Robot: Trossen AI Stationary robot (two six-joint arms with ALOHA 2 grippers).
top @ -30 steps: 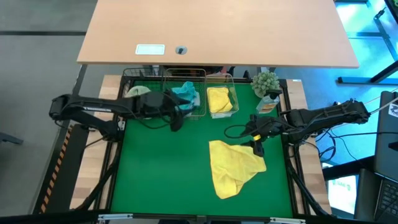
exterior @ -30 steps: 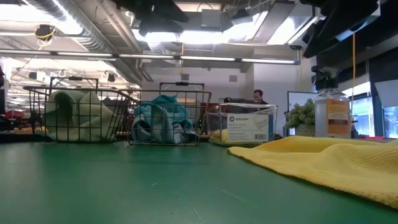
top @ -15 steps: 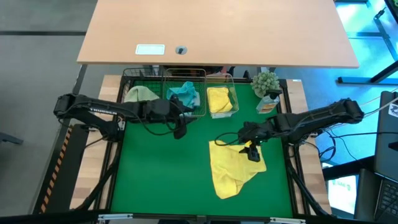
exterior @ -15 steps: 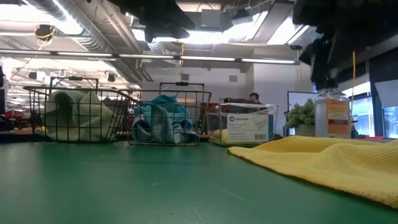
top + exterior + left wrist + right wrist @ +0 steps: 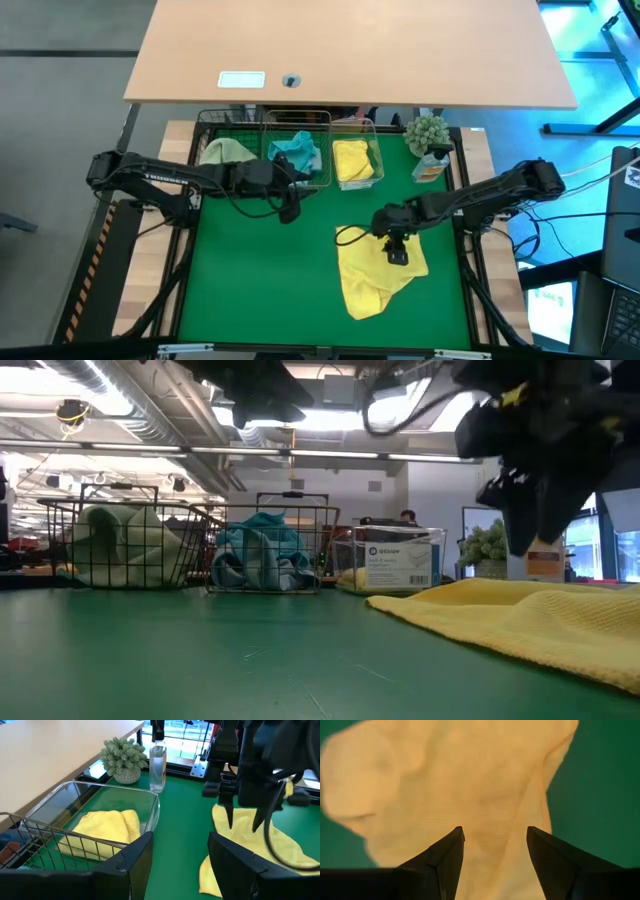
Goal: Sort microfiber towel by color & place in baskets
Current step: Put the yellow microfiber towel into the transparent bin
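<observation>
The loose yellow towel point(image 5: 375, 270) lies crumpled on the green tabletop point(image 5: 260, 280), well apart from the baskets point(image 5: 290, 150) at the far edge. My right gripper point(image 5: 396, 250) hovers over its upper part, jaws apart, pointing down. I worry a shallow pinch would catch only one fold, so the towel drags or slips. My left gripper point(image 5: 288, 205) waits near the baskets, jaws apart.

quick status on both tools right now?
Left tool: open, empty, beside the baskets.
Right tool: open, empty, poised above the yellow towel.
</observation>
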